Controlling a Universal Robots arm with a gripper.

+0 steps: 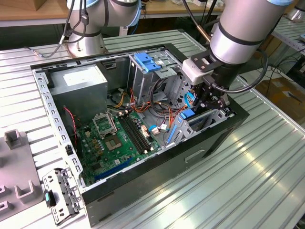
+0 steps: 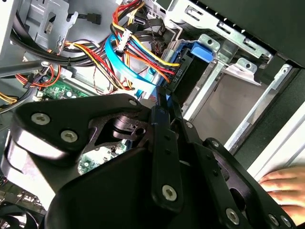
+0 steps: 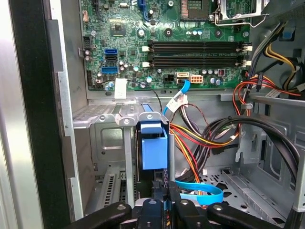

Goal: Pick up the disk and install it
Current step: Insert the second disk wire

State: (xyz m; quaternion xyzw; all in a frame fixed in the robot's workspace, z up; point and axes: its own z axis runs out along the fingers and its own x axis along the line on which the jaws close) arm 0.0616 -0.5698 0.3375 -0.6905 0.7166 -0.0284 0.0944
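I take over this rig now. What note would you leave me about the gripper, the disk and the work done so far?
Gripper: low inside the computer case, right at the end of the disk. I cannot tell if it grips it.
Disk: off the table, standing on edge inside the metal drive bay, blue rail facing the gripper.
Done: picked up and put into the bay.
Left: the pictures do not show whether it is fully seated, so check this.
Caution: a person's hand rests beside the case near the arm.
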